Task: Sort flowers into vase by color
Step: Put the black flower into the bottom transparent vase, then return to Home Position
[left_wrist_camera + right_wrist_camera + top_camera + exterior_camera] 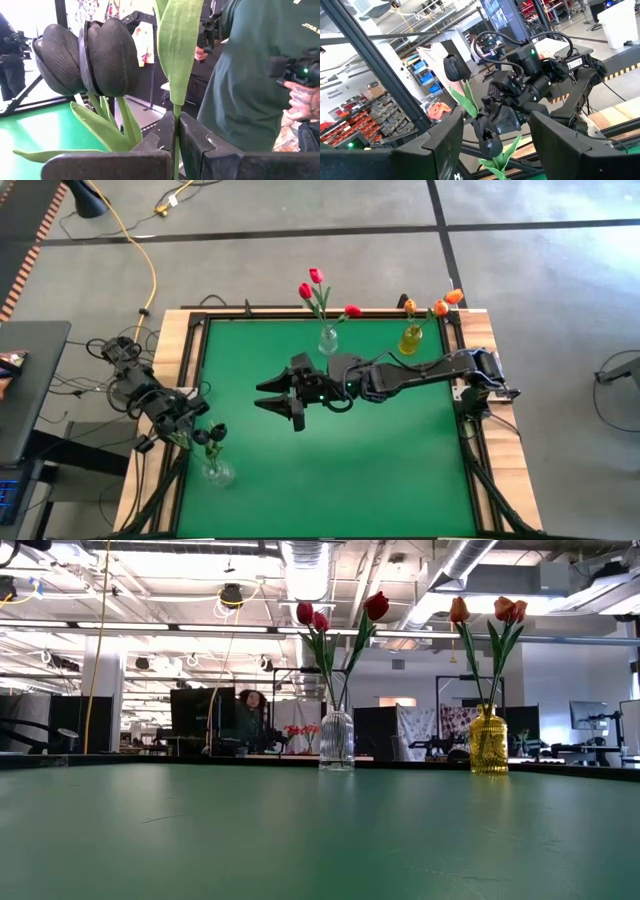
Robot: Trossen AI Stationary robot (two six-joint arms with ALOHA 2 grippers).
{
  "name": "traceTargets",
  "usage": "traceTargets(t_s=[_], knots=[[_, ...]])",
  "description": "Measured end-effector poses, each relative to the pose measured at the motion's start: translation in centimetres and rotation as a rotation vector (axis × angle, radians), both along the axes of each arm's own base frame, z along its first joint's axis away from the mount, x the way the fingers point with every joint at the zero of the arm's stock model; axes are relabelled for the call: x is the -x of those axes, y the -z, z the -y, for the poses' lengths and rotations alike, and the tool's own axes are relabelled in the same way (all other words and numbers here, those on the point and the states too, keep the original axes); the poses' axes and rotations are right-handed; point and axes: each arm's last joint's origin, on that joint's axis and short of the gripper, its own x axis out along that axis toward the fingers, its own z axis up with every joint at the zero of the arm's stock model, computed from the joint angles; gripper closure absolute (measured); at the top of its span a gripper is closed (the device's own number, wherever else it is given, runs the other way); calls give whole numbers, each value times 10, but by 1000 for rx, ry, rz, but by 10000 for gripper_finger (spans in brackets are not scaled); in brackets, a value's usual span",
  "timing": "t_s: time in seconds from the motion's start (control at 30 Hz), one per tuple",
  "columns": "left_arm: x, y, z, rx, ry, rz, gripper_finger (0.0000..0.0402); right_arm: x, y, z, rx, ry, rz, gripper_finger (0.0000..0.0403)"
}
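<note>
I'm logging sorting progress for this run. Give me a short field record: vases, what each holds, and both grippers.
clear vase: far edge of the table, three red tulips
yellow vase: far edge, right of the clear one, three orange tulips
third vase: clear, near left corner, dark tulips
left gripper: at the third vase, shut on a green stem
right gripper: mid-table, open, holding nothing
loose flowers on table: none visible
</note>
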Motion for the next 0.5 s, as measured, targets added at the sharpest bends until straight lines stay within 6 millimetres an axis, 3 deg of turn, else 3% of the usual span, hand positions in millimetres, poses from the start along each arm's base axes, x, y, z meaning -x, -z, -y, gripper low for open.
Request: traceTargets(t_s=[0.23,0.5], knots=[[0,0,0,13,2,-17,395,0,0,0,0,0,0,148],[-1,3,-1,7,-57,-61,318,0,0,0,0,0,0,148]])
